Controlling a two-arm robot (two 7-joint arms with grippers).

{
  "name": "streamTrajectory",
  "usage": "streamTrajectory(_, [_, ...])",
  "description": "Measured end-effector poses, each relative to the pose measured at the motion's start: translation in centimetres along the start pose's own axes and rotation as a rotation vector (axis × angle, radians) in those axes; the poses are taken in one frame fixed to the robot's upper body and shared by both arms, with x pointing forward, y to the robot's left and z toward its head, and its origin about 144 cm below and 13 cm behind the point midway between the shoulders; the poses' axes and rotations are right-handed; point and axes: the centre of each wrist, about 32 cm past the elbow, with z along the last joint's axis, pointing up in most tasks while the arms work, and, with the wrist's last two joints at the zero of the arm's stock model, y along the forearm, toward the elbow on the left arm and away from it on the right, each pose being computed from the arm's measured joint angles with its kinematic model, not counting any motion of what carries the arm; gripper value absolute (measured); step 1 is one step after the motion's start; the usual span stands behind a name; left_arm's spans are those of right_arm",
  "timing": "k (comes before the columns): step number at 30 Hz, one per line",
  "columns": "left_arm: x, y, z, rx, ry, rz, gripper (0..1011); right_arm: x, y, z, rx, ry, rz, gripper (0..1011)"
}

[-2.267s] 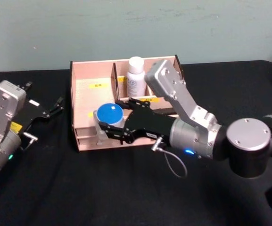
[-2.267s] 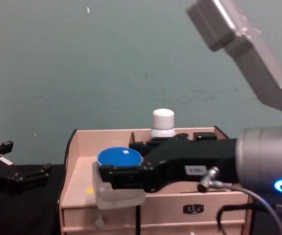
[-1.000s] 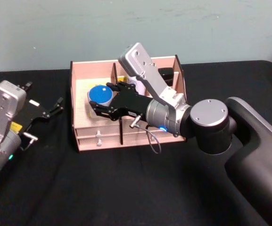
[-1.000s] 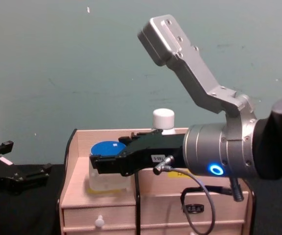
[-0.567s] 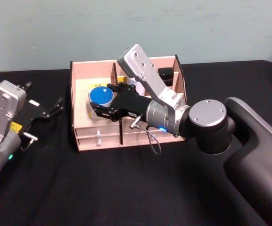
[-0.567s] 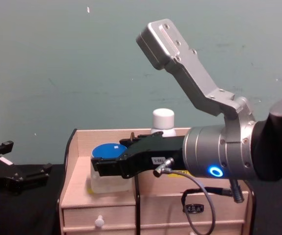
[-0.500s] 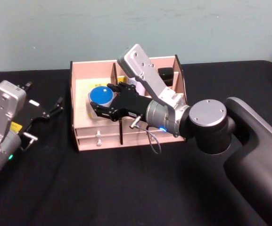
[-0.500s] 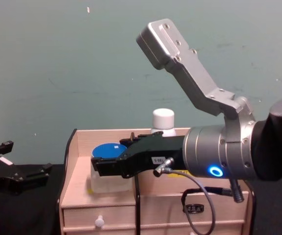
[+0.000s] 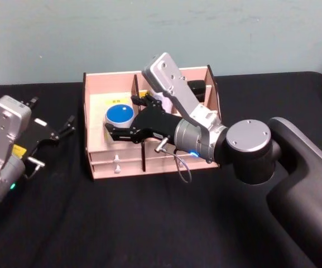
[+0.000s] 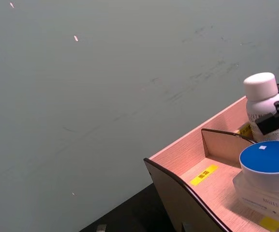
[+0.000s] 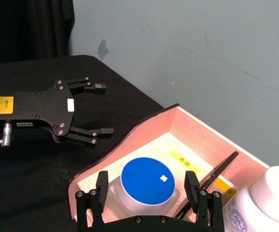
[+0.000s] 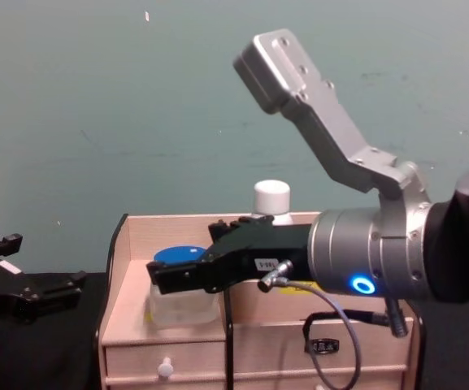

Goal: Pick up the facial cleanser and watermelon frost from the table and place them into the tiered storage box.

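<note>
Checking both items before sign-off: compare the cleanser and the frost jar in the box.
The cleanser is a tall white bottle with a rounded white cap; the frost jar is squat and clear with a wide blue lid. The cleanser stands in a rear compartment, the jar in the front-left one, between the open right gripper's fingers. Both stand upright inside the box.

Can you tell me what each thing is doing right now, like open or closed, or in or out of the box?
watermelon frost: lid on, upright, resting in the box's left compartment.
facial cleanser: capped, upright, in the box.
tiered storage box: drawers shut.
right gripper: open, fingers either side of the jar.
left gripper: open, parked over the table.
</note>
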Motion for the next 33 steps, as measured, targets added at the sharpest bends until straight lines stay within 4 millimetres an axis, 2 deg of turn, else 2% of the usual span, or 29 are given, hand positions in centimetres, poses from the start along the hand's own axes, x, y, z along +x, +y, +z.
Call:
streamTrajectory(9, [0.0, 0.0, 0.0, 0.0, 0.0, 0.0, 1010, -0.1, -1.8, 0.8, 0.077, -0.051, -0.021, 1002])
streamTrajectory(17, [0.0, 0.0, 0.0, 0.0, 0.0, 0.0, 1009, -0.2, -5.8, 0.8, 0.191, -0.124, -0.144, 1003])
streamTrajectory(26, [0.0, 0.0, 0.0, 0.0, 0.0, 0.0, 1010, 0.9, -10.0, -0.6, 0.244, -0.162, -0.385, 1002])
streamTrajectory(33, [0.0, 0.0, 0.0, 0.0, 0.0, 0.0, 1010, 2.8, -11.4, -2.3, 0.219, -0.162, -0.56, 1003])
